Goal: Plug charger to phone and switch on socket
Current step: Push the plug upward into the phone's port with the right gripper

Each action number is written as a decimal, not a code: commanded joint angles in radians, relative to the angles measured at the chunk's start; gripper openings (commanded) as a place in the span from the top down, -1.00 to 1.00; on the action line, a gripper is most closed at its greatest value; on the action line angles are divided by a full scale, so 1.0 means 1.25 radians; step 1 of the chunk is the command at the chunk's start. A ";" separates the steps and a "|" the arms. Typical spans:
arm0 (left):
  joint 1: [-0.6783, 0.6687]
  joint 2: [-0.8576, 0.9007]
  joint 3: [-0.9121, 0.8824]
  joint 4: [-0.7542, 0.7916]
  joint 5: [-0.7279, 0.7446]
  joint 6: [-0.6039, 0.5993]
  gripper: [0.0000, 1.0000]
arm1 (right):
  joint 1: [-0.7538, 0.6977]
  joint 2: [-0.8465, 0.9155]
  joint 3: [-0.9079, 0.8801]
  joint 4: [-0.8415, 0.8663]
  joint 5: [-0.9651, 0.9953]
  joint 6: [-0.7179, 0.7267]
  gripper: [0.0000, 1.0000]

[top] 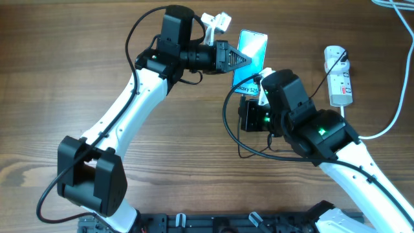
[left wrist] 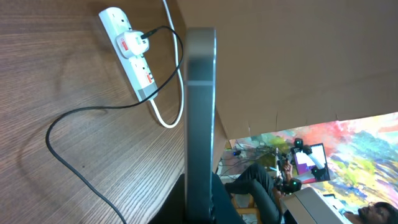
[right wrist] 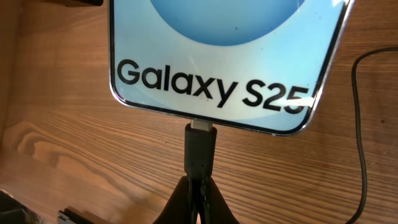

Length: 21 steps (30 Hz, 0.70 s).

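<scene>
Right tool (right wrist: 198, 202) pinches the charger (right wrist: 200, 149), aligned with the long axis of the phone (right wrist: 217, 62), tip at its port; left tool (top: 248, 59) clamps the phone.

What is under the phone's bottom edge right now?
The charger plug, pinched by the right gripper, meets the phone at its port with a sliver of metal showing. How deep it sits is hidden. Wooden table behind.
</scene>
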 commanded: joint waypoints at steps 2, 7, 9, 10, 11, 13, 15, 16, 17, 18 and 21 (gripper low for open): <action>0.002 -0.019 0.010 0.005 0.025 0.004 0.92 | -0.002 -0.009 0.023 0.016 -0.005 0.012 0.91; 0.002 -0.019 0.010 0.002 0.025 0.004 0.92 | -0.002 -0.009 0.023 0.018 -0.001 0.008 0.91; 0.002 -0.019 0.010 0.002 0.025 0.004 0.92 | -0.002 -0.009 0.023 0.019 0.008 0.002 0.91; 0.002 -0.019 0.010 0.002 0.025 0.004 0.92 | -0.002 -0.009 0.023 0.019 0.011 -0.001 0.91; 0.002 -0.019 0.010 0.002 0.025 0.004 0.92 | -0.002 -0.009 0.023 0.020 0.013 -0.006 0.91; 0.002 -0.019 0.010 0.002 0.025 0.004 0.92 | -0.002 -0.009 0.023 0.023 0.013 -0.011 0.91; 0.002 -0.019 0.010 0.002 0.025 0.003 0.92 | -0.002 -0.009 0.023 0.029 0.013 -0.025 0.91; 0.002 -0.019 0.010 0.001 0.025 0.003 0.92 | -0.002 -0.009 0.023 0.031 0.015 -0.030 0.91; 0.002 -0.019 0.010 0.001 0.025 0.003 0.92 | -0.002 -0.009 0.023 0.031 0.021 -0.030 0.91; 0.002 -0.019 0.010 -0.001 0.025 0.004 0.92 | -0.002 -0.009 0.023 0.032 0.027 -0.030 0.91; 0.002 -0.019 0.010 -0.005 0.025 0.004 0.92 | -0.002 -0.009 0.023 0.034 0.038 -0.031 0.91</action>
